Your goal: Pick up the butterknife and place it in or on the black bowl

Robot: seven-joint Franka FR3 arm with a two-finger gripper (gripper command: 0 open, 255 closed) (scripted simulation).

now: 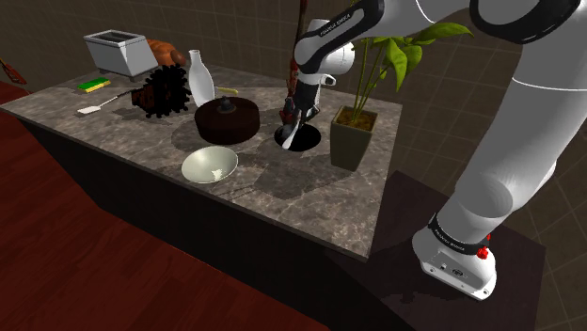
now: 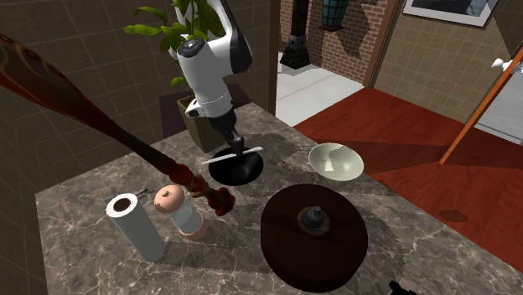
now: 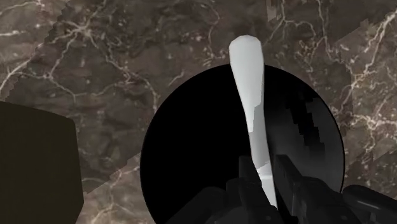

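**Wrist view: tool [image 3: 267, 177] pinching the butterknife [image 3: 247, 76] over the black bowl [image 3: 191, 153]**

You have the fingers clasping the white knife by one end, one on each side. Its length reaches across the bowl, and the far tip passes the rim over the dark marbled surface [image 3: 95, 57]. From the second exterior view you see the knife roughly level at the bowl, near the potted plant [image 2: 191, 130]. You cannot tell whether it touches the rim.

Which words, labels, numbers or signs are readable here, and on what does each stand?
Pale lettering on the dark upper joint of the white robot arm: too small to read.
Pale lettering on the dark ring above the arm's base: too small to read.
No other text.
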